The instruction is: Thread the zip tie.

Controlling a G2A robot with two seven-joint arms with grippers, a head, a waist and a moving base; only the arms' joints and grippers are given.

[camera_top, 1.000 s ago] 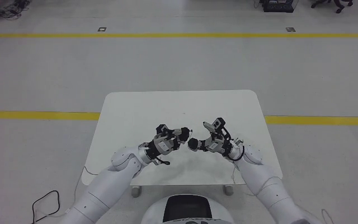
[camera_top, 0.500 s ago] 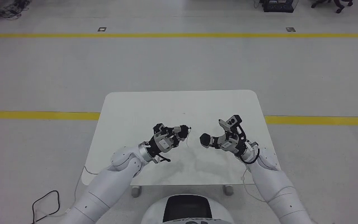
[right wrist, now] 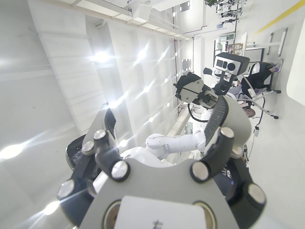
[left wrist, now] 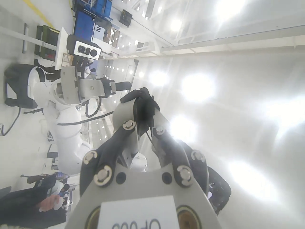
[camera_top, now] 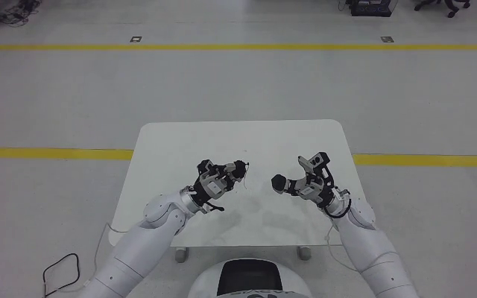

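Working over table (camera_top: 238, 138), top view centre. Reading right gripper (camera_top: 288, 177), right of centre, as splayed wide, carrying nothing. Reading left gripper (camera_top: 235, 170), left of centre, as pinching the zip tie (camera_top: 245, 165) at its tip, frame-left of the right gripper, clearly apart. Not resolving the tie's long axis.

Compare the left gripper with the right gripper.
The left gripper is shut; the right gripper is open wide. The left gripper pinches the zip tie; the right gripper holds nothing. Both hang above the table, pointing toward each other.
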